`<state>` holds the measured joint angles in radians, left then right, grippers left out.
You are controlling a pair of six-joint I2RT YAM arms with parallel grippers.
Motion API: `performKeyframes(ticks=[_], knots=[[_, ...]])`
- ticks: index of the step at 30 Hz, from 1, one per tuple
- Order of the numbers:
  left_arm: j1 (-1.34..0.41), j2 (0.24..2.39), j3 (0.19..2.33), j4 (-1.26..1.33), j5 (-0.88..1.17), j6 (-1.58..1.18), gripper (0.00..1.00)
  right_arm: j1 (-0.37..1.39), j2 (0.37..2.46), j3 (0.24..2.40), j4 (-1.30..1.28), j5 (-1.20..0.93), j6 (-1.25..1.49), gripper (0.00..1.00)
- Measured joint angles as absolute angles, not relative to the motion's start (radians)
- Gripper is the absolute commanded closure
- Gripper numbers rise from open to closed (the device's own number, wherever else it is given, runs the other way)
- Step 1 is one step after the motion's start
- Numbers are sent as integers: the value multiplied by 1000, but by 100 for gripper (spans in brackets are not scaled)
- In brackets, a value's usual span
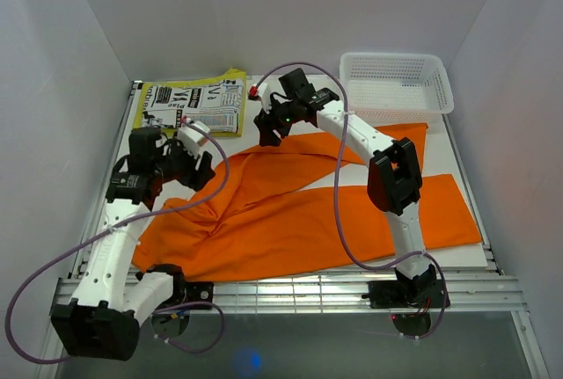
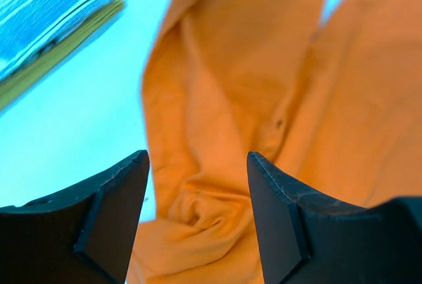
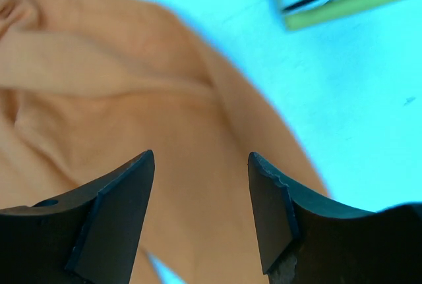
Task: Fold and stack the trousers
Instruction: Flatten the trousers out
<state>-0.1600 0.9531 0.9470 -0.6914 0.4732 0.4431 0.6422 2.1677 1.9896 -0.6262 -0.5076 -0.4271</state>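
Lying spread across the middle of one white table (image 1: pixel 444 155): one pair of bright orange trousers (image 1: pixel 299 212), with two robot grippers above it.

In the overhead view the two long legs run to the right of the frame and the rest is gathered at lower left. The left gripper (image 1: pixel 202 170) hangs over the cloth's left part, and the right gripper (image 1: pixel 266 130) over its upper edge at centre. Both have their jaws apart and hold nothing. One white mesh basket (image 1: pixel 396 80) sits at upper right. One yellow-edged printed paper (image 1: pixel 193 102) lies at upper left, its black print too small to read. Only the left wrist view shows the cloth twisted into a small pucker beneath the jaws. Both wrist views show the trousers' edge against bare table, with the paper's corner at upper right in the right one.
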Motion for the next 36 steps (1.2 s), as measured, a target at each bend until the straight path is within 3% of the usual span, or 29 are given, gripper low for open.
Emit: performKeyframes(ticks=[8, 17, 22, 24, 26, 28, 30, 31, 32, 33, 36], knots=[[188, 1296, 1021, -705, 507, 326, 25, 710, 2230, 2031, -441, -441, -441, 22], [264, 1484, 1020, -768, 448, 329, 24, 857, 2366, 2031, -384, -315, -562, 14], [265, 1538, 996, -811, 426, 364, 24, 870, 2418, 2033, -361, -256, -615, 15], [265, 1555, 971, -826, 416, 379, 24, 873, 2438, 2040, -355, -234, -633, 21], [265, 1574, 951, -839, 409, 392, 26, 875, 2446, 2054, -347, -222, -641, 34], [265, 1595, 939, -844, 407, 401, 38, 877, 2449, 2062, -344, -205, -653, 44], [265, 1608, 938, -849, 409, 409, 55, 879, 2449, 2064, -344, -192, -660, 47], [265, 1611, 938, -850, 411, 414, 81, 879, 2449, 2064, -345, -187, -660, 48], [265, 1613, 938, -854, 416, 413, 100, 879, 2449, 2062, -343, -182, -660, 48], [266, 1614, 940, -857, 422, 418, 100, 880, 2447, 2055, -339, -181, -659, 50], [266, 1608, 969, -869, 440, 429, 100, 880, 2413, 1989, -329, -168, -661, 73]])
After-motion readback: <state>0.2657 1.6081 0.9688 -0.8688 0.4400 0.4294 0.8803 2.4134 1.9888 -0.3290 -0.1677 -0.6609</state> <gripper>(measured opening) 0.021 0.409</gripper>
